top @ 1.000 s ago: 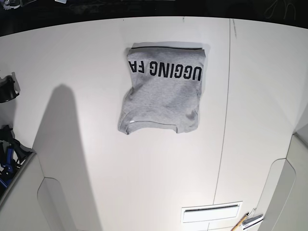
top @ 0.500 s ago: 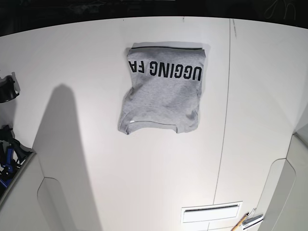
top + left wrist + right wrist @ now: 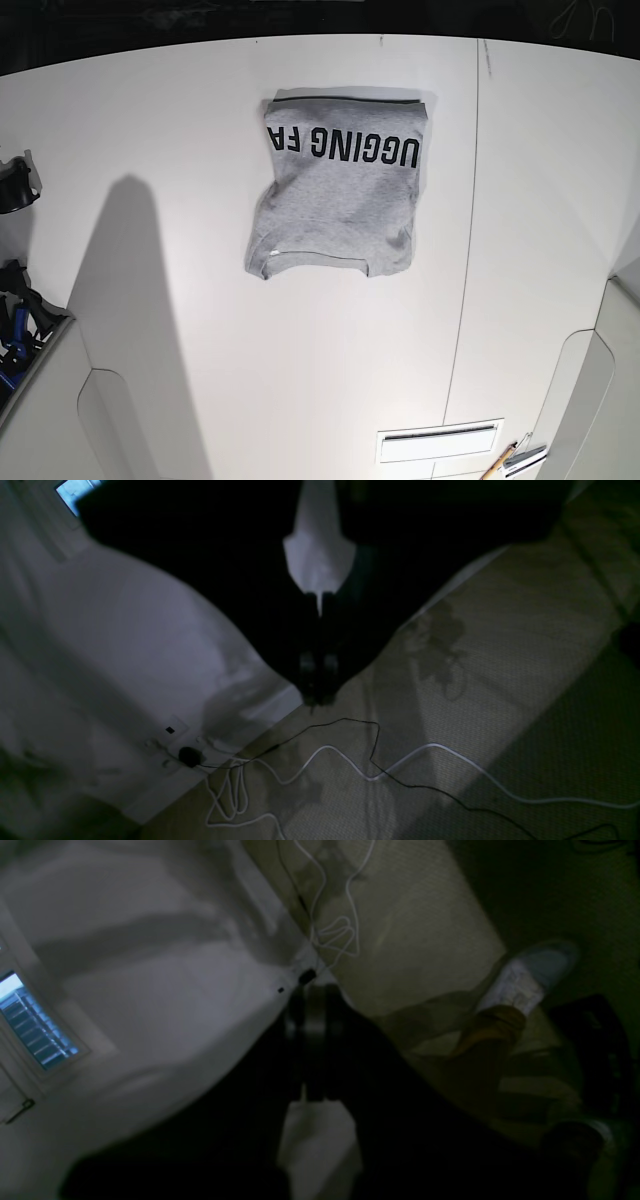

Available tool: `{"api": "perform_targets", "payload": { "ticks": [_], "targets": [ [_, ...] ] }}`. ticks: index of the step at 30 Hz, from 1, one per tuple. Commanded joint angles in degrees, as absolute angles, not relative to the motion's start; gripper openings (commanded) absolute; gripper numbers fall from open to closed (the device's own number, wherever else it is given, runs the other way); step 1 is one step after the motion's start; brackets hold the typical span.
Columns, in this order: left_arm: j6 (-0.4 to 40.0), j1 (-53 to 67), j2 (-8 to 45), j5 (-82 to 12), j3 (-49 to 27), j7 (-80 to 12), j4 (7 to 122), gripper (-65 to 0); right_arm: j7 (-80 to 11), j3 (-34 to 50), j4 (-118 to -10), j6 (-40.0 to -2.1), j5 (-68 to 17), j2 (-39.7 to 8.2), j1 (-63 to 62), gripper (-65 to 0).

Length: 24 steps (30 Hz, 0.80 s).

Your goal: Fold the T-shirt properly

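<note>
Seemingly the folding is done: right gripper point(image 3: 314, 1005) parked off-table, fingers together, empty; the heather-grey cotton T-shirt point(image 3: 338, 190) lies as a compact rectangle mid-table, lettering up; left gripper point(image 3: 318, 680) likewise closed. Nothing remains but inspection.

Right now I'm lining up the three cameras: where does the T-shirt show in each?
Base: the folded T-shirt lies on the white table, upper middle, lettering at its far edge.
Left wrist: not in it.
Right wrist: not in it.
Shared landmark: the white wall, at the left in both wrist views.
</note>
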<state>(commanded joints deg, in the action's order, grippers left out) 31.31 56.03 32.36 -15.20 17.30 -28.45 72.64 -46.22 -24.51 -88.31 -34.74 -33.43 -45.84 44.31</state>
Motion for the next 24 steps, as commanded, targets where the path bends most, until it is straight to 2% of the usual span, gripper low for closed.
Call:
{"api": "perform_targets", "payload": {
  "ticks": [24],
  "targets": [
    [31.31,54.13,32.18,-15.22,17.3,-28.27,72.58,-65.0,-45.8,-24.51,-88.31,-34.74,-33.39,-45.52,44.29,-65.0]
  ]
}}
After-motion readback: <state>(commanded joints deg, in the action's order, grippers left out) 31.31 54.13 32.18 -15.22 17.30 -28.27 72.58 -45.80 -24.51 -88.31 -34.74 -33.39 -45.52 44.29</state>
